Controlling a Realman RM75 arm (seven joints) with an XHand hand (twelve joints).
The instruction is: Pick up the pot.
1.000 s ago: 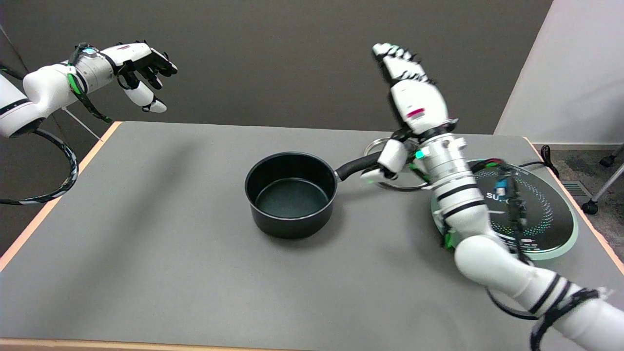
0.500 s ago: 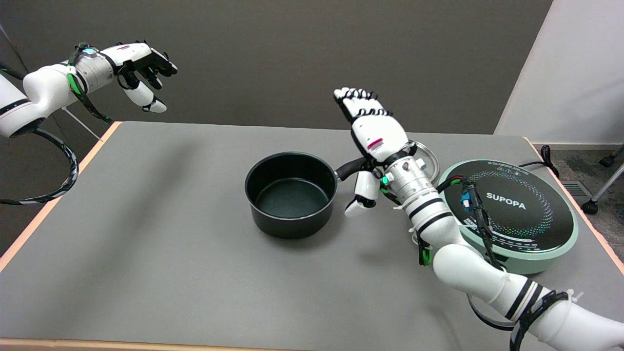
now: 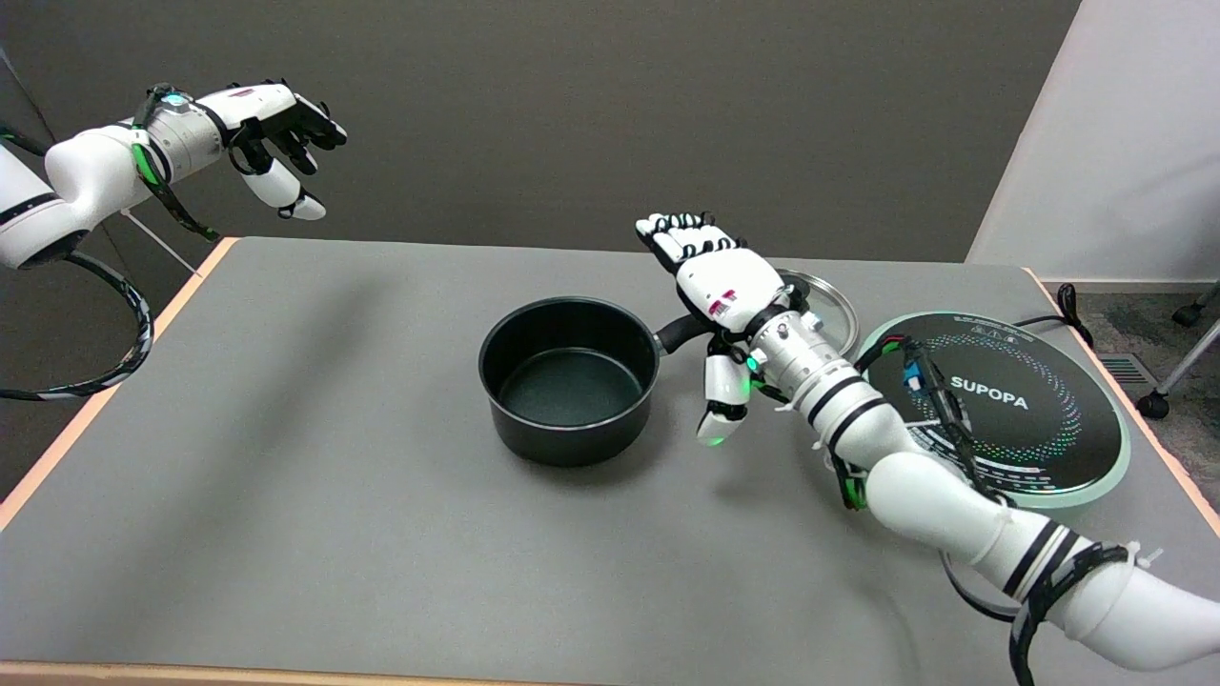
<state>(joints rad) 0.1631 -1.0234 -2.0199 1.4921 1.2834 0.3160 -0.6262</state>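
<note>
The right hand [image 3: 721, 295] has come down sharply over the last second — from standing high above the table with fingers pointing up, it now sits low over the pot's handle [image 3: 679, 332], palm turned down and fingers stretched out flat past the handle toward the far side. Its thumb [image 3: 721, 395] hangs down on the near side of the handle, tip close to the table. The hand is unclenched and holds nothing; fingers and thumb are apart, with the handle passing beneath the palm between them. Whether the palm already touches the handle cannot be told from this view.

The pot [image 3: 569, 378] stands upright on the grey table [image 3: 334, 495], just to the left of the hand, its black handle running from the rim toward the hand's wrist. It has not shifted while the hand descended. Behind the hand lies a glass lid [image 3: 827, 307], and off to its right sits the round induction cooker [image 3: 1015, 414], partly crossed by the forearm.

The descent suggests the approach is nearly over — what remains, by my reading, is to settle onto the handle, wrap fingers and thumb around it, and lift.
</note>
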